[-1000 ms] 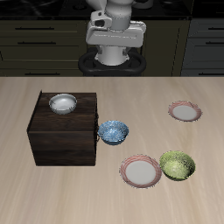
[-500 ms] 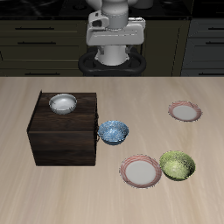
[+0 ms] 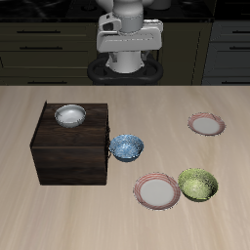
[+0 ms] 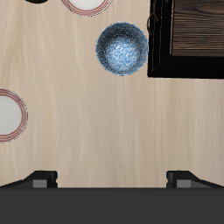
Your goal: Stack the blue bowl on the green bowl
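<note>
Exterior view: we see the blue bowl (image 3: 126, 147) upright on the table (image 3: 117, 107), just beside the back corner of the dark wooden box (image 3: 70, 148). A white-grey bowl (image 3: 69, 116) sits on the box top. The green bowl (image 3: 197, 184) stands near the table's front edge, touching or nearly touching a red-rimmed plate (image 3: 156, 190); a second plate (image 3: 206, 124) lies farther back. Bare wood separates the two bowls — open room above both. The arm is raised at the table's back.

Wrist view: the gripper (image 4: 111, 180) hangs high, fingertips (image 4: 41, 179) wide apart, holding nothing. Blue bowl (image 4: 122, 49) beside the box (image 4: 186, 39) edge — plates (image 4: 10, 114) at the frame edges.
</note>
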{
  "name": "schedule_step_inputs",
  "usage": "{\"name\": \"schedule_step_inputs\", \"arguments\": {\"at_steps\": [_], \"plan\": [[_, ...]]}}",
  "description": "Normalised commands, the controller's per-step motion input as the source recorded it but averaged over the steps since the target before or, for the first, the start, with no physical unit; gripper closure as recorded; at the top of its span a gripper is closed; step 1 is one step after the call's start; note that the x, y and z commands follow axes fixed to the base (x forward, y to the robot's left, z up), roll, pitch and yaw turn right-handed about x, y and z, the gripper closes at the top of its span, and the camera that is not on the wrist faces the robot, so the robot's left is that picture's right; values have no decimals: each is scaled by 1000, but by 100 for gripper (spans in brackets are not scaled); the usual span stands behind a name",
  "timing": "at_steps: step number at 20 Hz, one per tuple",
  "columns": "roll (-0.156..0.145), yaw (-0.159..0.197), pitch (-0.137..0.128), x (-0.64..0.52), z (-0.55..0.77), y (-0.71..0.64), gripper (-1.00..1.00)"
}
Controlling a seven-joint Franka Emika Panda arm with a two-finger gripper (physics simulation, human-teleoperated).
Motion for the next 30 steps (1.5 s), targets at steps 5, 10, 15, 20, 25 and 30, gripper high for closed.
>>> {"name": "schedule_step_inputs", "arguments": {"at_steps": [5, 10, 15, 20, 25, 30], "plan": [[-60, -23, -15, 261, 35, 31, -100], [-32, 28, -47, 341, -47, 158, -100], [19, 6, 0, 306, -55, 201, -100], [7, -23, 21, 380, 43, 117, -100], [15, 14, -6, 256, 0, 134, -100], [1, 7, -22, 310, -5, 34, -100]]}}
